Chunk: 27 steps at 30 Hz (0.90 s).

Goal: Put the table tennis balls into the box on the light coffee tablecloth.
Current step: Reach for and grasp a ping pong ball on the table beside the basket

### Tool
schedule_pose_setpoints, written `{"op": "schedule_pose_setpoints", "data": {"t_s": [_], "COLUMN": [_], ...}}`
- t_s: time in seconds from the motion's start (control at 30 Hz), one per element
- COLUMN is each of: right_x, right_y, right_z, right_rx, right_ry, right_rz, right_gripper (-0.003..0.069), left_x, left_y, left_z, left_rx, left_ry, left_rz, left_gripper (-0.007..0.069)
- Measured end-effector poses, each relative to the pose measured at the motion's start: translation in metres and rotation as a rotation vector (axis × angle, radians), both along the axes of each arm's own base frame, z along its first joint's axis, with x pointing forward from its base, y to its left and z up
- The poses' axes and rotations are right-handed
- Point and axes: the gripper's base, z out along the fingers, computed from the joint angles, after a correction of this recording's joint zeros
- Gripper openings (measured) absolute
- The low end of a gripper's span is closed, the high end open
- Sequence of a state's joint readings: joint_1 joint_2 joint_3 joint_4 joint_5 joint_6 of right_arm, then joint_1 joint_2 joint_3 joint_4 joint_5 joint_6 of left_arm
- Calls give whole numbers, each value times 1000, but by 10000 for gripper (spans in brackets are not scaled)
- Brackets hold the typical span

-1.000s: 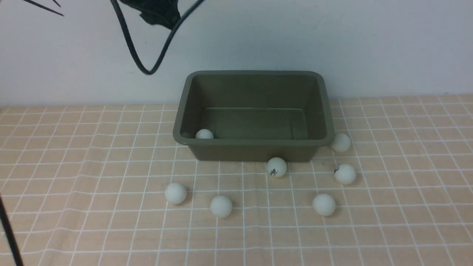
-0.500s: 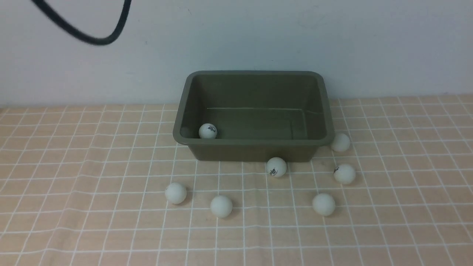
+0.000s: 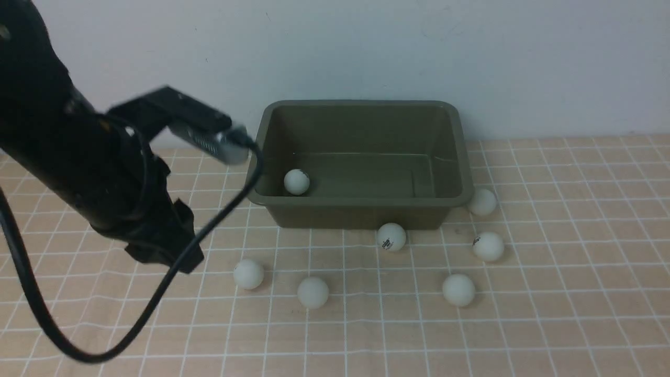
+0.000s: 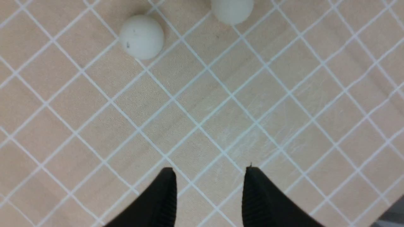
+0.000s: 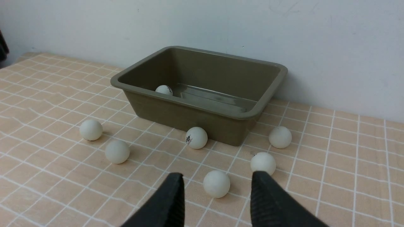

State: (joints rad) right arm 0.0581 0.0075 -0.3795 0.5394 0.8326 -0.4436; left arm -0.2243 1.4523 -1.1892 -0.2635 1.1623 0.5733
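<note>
– Left gripper: state?
– Hangs above the light coffee tablecloth with jaws parted. Grips nothing. Faces bare grid squares, with two table tennis balls lying ahead of the fingertips and well apart from them.
– Right gripper: state?
– Also parted and empty. Sits well above the cloth on the robot's side of the box, aimed toward it.
– Location of the balls?
– Count seven. Find one ball inside the box, on the floor at the left end, close to the front wall. Find six on the cloth outside:
  - one marked ball just beside the front wall; contact cannot be told;
  - one plain ball just beside the front right corner;
  - one ball with a dark mark near that corner, closer to the robot;
  - one ball closer again;
  - one pair, near each other but apart, off the front left corner.
– Position of the box?
– Stands upright on the cloth, long side toward the robot, back edge near the white wall. Lies to the right of the left arm in the front view.
</note>
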Motion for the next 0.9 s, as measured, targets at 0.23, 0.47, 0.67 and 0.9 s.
{"op": "schedule_pose_setpoints", "data": {"t_s": [0.23,0.47,0.67,0.9], "right_x": [0,0,0,0], "right_y": [0,0,0,1], "right_z": [0,0,0,0], "right_rx": [-2,-2,2,9], "right_ry": [0,0,0,1], "right_rz": [-1,-1,1,5], "right_gripper": [278,274,274,274], "left_x": [31,51,69,83], "left_y": [-8,-13,-15,-19], "left_z": [-41,-80,-109,-137], "left_rx": [-15,-11,0,-16], "left_ry": [-74,-17,-47,-64], "left_rz": [-65,-43,-16,-1], "left_gripper": [360,393,393,393]}}
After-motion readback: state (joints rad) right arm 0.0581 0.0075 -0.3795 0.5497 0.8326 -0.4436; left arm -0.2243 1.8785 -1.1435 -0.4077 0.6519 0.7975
